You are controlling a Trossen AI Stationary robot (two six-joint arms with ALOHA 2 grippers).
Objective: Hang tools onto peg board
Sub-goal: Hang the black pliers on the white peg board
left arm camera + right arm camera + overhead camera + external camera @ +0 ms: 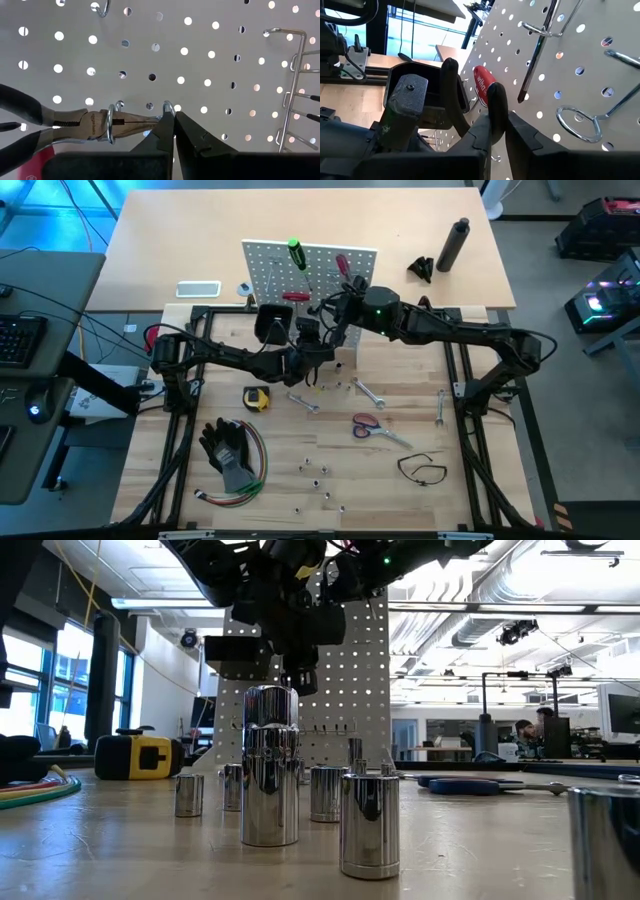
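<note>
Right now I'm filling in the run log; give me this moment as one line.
left gripper: shut at pliers tip on peg board rings | right gripper: shut at board | scissors: on table

- L arm: comes in from frame left in the high view, elbow low at left-centre, forearm running right toward mid-frame.
- Left pincer (318, 352) at centre of high view; in its wrist view the fingers (162, 131) sit nearly together, only a thin gap between them.
- R arm: base at right side, reaches left across upper-centre of high view, green light on wrist.
- Right pincer (335, 308) just above L one, upper-centre; fingers (496, 107) close together in wrist view, tips almost touching.
- Low view: both wrists crowd top-centre of frame, dark, overlapping.
</note>
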